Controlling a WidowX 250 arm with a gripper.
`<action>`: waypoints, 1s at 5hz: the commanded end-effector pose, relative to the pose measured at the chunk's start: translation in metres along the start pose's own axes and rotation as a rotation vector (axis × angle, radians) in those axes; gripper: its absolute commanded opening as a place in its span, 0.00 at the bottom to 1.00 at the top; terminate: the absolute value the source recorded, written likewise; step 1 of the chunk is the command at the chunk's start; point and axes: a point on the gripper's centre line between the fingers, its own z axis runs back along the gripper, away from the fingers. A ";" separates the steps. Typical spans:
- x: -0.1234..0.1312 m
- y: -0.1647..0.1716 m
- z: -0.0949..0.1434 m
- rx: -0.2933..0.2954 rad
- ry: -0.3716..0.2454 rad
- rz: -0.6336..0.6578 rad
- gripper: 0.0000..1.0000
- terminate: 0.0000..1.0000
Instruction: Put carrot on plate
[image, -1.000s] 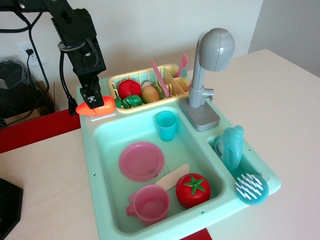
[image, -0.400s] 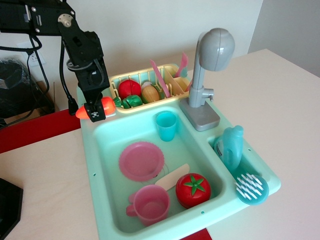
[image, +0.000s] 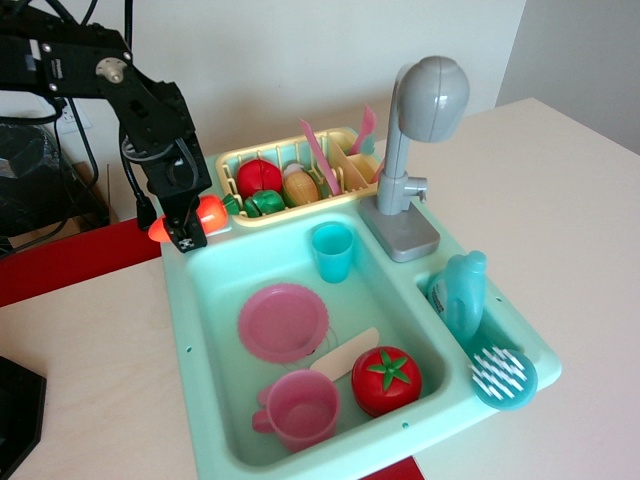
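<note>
The orange toy carrot (image: 208, 213) is held crosswise in my gripper (image: 187, 234), which is shut on it, above the back left corner of the teal toy sink (image: 205, 330). Its green stub points right toward the dish rack. The flat round pink plate (image: 283, 321) lies in the sink basin, below and to the right of the gripper, apart from it.
In the basin are a teal cup (image: 332, 250), a pink handled cup (image: 299, 408), a red toy tomato (image: 386, 379) and a cream spatula (image: 344, 352). A yellow dish rack (image: 290, 178) with toy food stands behind. The grey faucet (image: 415, 150) and a teal bottle (image: 458, 293) are to the right.
My gripper has moved down toward the sink's corner and shifted a little toward the front, while the arm's upper links swung lower into view.
</note>
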 end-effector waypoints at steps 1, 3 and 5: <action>-0.003 -0.002 0.010 0.017 -0.078 0.019 0.00 0.00; 0.016 -0.023 0.027 0.002 -0.149 -0.047 0.00 0.00; 0.051 -0.058 0.029 -0.047 -0.159 -0.114 0.00 0.00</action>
